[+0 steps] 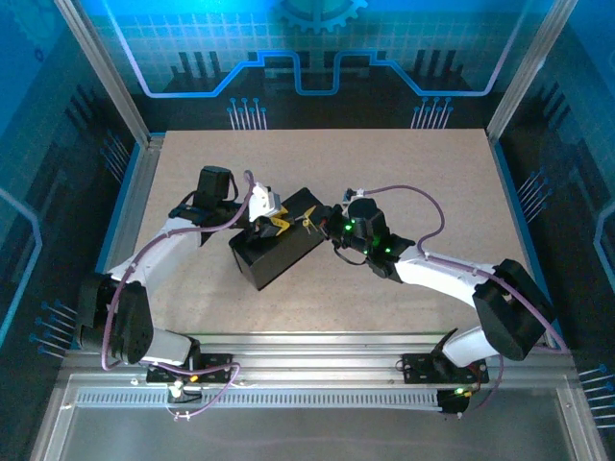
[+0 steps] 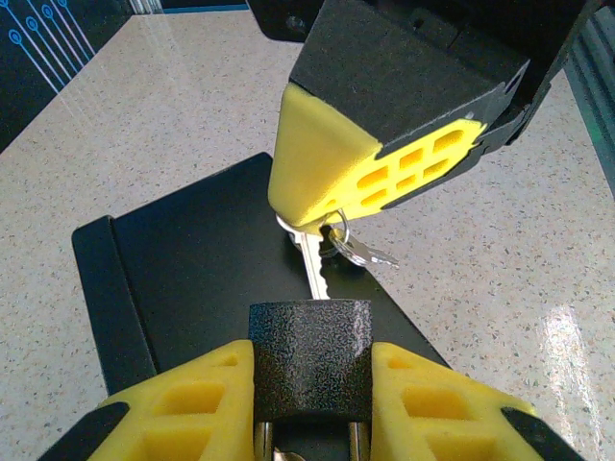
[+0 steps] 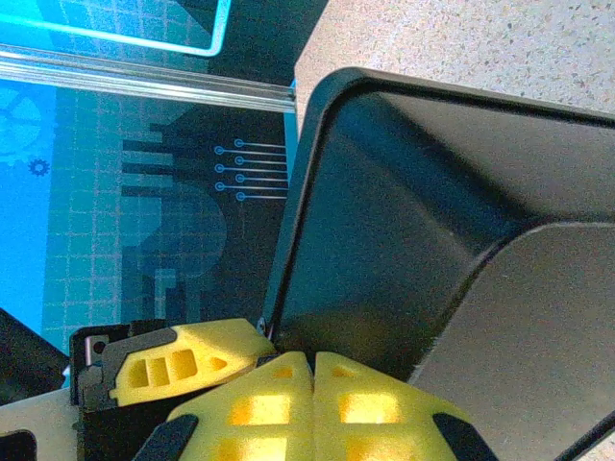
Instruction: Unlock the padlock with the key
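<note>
Padlock [image 2: 310, 357] shackle cut off by the bottom edge, key [image 2: 314, 271] head hidden (inside right gripper [image 2: 322, 213])

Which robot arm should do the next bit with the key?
Right. The right gripper pinches the key, whose blade points down at the padlock. The left gripper is clamped around the padlock, so it should probably just hold it steady.

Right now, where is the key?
In the left wrist view, the key sticks out of the right end effector, its tip at the padlock that the left end effector grips over the black box.
</note>
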Robot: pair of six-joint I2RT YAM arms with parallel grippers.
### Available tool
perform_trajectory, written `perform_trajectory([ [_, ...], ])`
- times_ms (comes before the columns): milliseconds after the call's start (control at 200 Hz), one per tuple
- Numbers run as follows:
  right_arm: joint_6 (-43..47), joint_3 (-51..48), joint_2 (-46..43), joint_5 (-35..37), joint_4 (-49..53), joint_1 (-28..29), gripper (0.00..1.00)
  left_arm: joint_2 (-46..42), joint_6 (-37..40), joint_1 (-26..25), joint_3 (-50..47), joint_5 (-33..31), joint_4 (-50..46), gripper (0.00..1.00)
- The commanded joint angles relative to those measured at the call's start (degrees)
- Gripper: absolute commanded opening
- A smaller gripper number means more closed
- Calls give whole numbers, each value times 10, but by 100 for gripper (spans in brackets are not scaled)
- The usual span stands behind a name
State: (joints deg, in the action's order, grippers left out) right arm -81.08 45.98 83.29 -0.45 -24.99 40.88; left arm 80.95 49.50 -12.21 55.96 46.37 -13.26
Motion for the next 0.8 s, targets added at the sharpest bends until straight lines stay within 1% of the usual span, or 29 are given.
perform_trajectory([
  [0,-8,-1,-2,13,-26,2,0,-1,11,6,-9,20,-8,0],
  [170,2,0,-15,21,-18,-2,0,-4,11,7,-11,17,-10,0],
  [795,-7,11,9,4,-41,7,0,0,-1,8,-9,12,-4,0],
])
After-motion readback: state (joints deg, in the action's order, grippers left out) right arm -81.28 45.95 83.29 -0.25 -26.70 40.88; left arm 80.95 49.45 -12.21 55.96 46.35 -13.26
